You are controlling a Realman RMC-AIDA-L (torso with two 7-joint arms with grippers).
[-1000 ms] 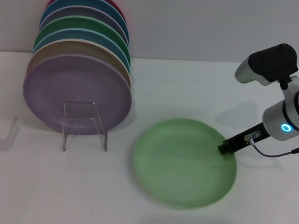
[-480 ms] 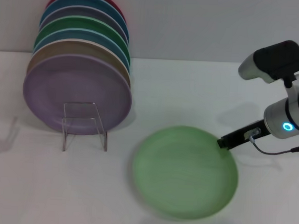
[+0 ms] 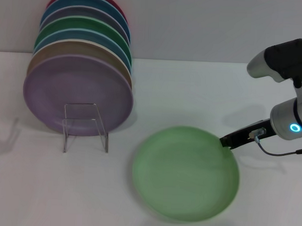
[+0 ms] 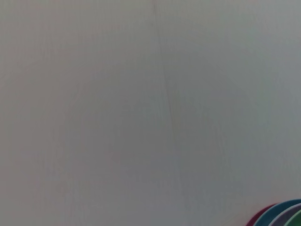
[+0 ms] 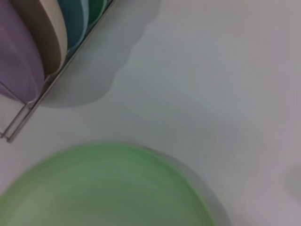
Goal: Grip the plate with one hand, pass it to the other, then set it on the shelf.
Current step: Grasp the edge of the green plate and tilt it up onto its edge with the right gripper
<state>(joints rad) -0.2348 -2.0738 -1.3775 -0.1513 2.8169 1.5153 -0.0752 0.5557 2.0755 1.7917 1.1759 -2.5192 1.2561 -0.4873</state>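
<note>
Head view: the pale mint-green plate (image 3: 186, 174) sits on the white table (image 3: 192, 90), in front of and to the right of the rack. It is round, so it has no long axis; its face is turned up, and its right edge looks slightly raised. The right gripper (image 3: 226, 142), black and slim, reaches in from the right at a slant and meets the plate's upper-right rim. It appears clamped on that rim, though the fingertips themselves are hard to make out. The arm behind it carries a glowing blue ring light (image 3: 294, 128) and a thin cable (image 3: 277, 151).

To the left, the wire shelf (image 3: 85, 125) stands upright on the table, just in front of a row of plates (image 3: 83, 65) standing on edge. The lilac-purple plate (image 3: 76, 95) is the front one, with tan, blue, green and dark red rims stacked behind it. The mint plate is well apart from this row.

Left wrist view: mostly a blank pale surface, with a few coloured plate rims (image 4: 282, 214) at 1 corner. The left gripper does not show in any view.

Right wrist view: the mint plate (image 5: 103, 188) fills the near part, blurred. Farther off the standing plates (image 5: 42, 37) lean in a thin wire frame (image 5: 28, 108).
</note>
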